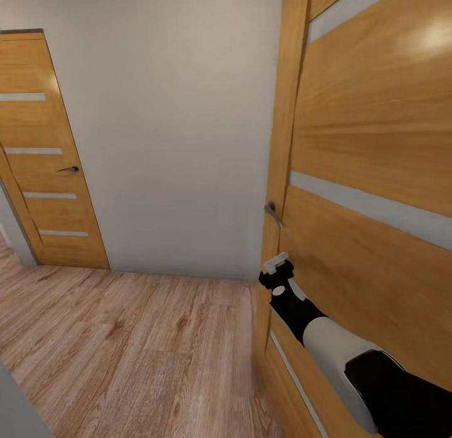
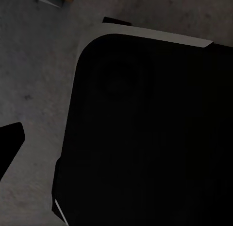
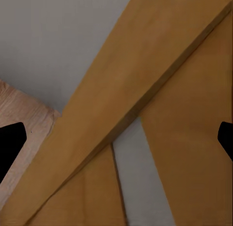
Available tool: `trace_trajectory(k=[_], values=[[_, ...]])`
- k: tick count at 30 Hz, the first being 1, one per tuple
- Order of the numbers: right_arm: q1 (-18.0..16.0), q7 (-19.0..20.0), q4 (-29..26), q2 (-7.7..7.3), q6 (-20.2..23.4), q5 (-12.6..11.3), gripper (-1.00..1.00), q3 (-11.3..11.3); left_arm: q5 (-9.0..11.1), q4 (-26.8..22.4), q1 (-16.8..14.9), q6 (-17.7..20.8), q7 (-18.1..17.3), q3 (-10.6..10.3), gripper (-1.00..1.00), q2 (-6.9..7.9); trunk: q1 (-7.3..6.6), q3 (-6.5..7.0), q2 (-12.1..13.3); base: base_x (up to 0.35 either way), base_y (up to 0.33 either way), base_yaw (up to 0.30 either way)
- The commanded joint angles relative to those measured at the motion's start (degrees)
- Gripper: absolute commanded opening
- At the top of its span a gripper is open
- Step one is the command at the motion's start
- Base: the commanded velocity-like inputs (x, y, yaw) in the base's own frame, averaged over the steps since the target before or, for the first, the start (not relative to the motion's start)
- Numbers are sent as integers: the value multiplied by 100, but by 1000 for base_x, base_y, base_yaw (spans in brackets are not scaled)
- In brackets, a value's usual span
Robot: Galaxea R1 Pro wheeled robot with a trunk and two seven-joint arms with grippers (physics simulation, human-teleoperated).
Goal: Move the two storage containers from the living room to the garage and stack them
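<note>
The two storage containers are out of view. My right gripper reaches forward at the edge of an open wooden door, just below its metal handle. In the right wrist view the right gripper is open, its dark fingertips at the picture's two sides, with the door's edge and a grey wall between them. In the left wrist view one dark fingertip of the left gripper sits wide at the side, holding nothing, over a grey speckled surface. The other finger is lost against a black robot part.
I stand on a light wood plank floor in a narrow hallway. A plain white wall lies ahead. A second wooden door with pale stripes is shut at the far left. The open door takes up the whole right side.
</note>
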Motion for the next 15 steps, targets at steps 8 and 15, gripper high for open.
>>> trace_trajectory(k=[8, 15], values=[[-34, -49, 7, -219, 381, 58, 100, -98, 26, -4, 0, -11, 5, 2, 100, 0, 0, -6, -3, 0, 0, 0], [-38, -40, 12, -227, 385, 52, 100, -100, 26, -4, 0, -11, 5, 2, 100, 0, 0, -6, -3, 0, 0, 0]])
